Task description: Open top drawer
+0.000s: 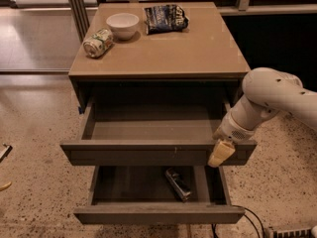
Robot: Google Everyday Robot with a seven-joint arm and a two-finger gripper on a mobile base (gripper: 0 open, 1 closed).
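Pulled far out from under the worktop (pixel 198 53): the top drawer (pixel 138 156), flat front panel facing forward. At the right end of that panel, overlapping its front face: the hand (pixel 221 152), hanging from the white arm (pixel 270 95) reaching in from the right. Cannot tell whether spread, pressed together or pinching the panel. Below, also pulled out: a second drawer (pixel 148 213), a dark object (pixel 178 184) inside. On the worktop: a can (pixel 98 42) on its side, a white bowl (pixel 123 25), a crumpled bag (pixel 166 18).

Arm (pixel 277 90): white, smooth, rounded shell.
Wrist (pixel 241 123): white, tapered, with a dotted patch.
Gripper (pixel 221 153): cream-yellow, at the right end of the top drawer (pixel 148 155) front.
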